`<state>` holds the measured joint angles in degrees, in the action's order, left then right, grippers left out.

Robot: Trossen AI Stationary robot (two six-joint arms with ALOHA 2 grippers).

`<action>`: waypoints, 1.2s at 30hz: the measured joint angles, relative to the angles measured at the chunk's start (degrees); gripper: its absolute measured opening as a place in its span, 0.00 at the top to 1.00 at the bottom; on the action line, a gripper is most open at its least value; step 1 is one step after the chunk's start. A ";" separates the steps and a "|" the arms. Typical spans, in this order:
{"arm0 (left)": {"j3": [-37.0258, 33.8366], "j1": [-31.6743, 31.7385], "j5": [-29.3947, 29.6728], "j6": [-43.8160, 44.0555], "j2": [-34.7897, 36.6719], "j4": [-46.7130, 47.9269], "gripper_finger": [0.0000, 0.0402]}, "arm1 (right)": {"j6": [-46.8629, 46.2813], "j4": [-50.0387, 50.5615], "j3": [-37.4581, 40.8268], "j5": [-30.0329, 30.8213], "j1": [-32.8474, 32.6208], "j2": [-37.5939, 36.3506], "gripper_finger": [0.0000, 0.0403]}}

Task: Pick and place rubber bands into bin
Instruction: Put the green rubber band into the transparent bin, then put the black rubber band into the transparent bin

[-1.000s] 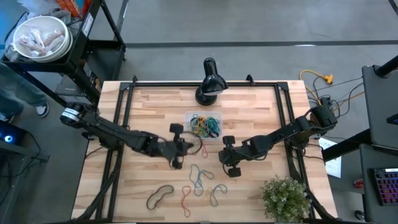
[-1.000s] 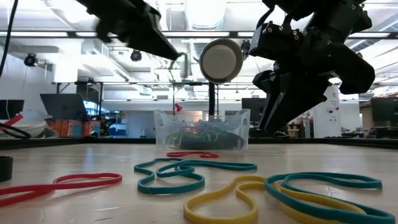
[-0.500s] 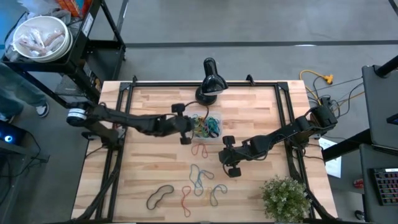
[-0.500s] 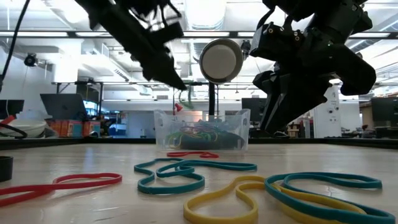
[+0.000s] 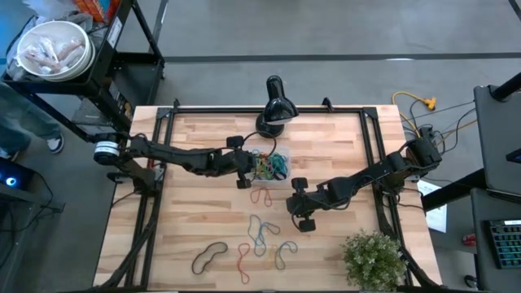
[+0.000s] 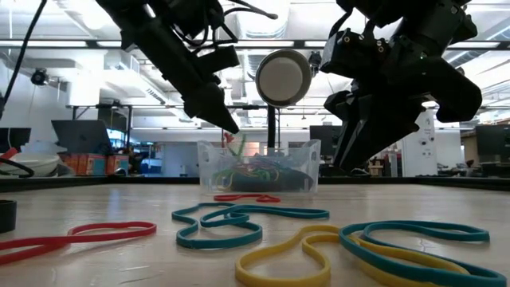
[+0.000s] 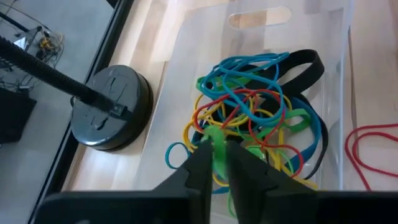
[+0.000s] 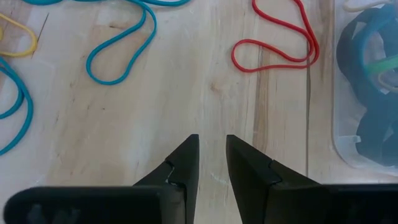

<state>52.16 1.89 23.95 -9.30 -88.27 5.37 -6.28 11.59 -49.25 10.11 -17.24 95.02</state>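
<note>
The clear bin (image 5: 267, 165) stands at the table's middle toward the far edge and holds a tangle of coloured rubber bands (image 7: 255, 118). My left gripper (image 5: 243, 169) hovers over the bin's left end (image 6: 229, 127), shut on a green rubber band (image 7: 217, 140). Loose bands lie flat on the wood: a red one (image 5: 262, 195) just near of the bin (image 8: 273, 43), blue ones (image 5: 262, 229), a black one (image 5: 210, 256), another red one (image 5: 242, 259). My right gripper (image 5: 298, 208) is open above bare wood (image 8: 211, 149), right of the loose bands. My left gripper pinches the green rubber band (image 7: 217, 135) between its two fingers, coming from above and slanting from the table's left. The band is lifted clear of the table and hangs slack below the fingertips (image 6: 237, 147), down into the bin's left end.
A black lamp with a round base (image 5: 273, 114) stands just beyond the bin at the far edge (image 7: 111, 106). A potted plant (image 5: 374, 259) sits at the near right corner. Bare wood lies left of the bin and along the table's left side.
My left gripper has carried the green band from the table's middle toward the far edge and to the right, up to the bin's left end, then sunk a little toward it. The band now hangs into the bin. The right arm has kept still.
</note>
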 joint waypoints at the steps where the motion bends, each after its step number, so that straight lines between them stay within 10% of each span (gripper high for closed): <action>1: 0.02 0.00 -0.09 0.00 0.00 -0.02 0.90 | 0.02 -0.02 0.00 0.00 -0.02 0.00 0.82; 11: 2.19 -1.19 -2.67 1.46 1.68 4.95 0.68 | 0.22 -0.04 0.00 -0.01 -0.01 0.00 0.83; 22: 5.33 -12.43 -14.34 13.76 7.92 28.68 0.68 | 1.01 -0.03 1.21 0.09 0.00 0.00 0.83; 36: 4.08 -29.68 -16.47 29.83 6.04 25.85 0.68 | 1.62 -2.37 2.99 0.35 0.00 0.00 0.83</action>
<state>56.24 -27.79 7.48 20.53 -82.23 31.21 -4.67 9.22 -46.26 10.46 -17.23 95.02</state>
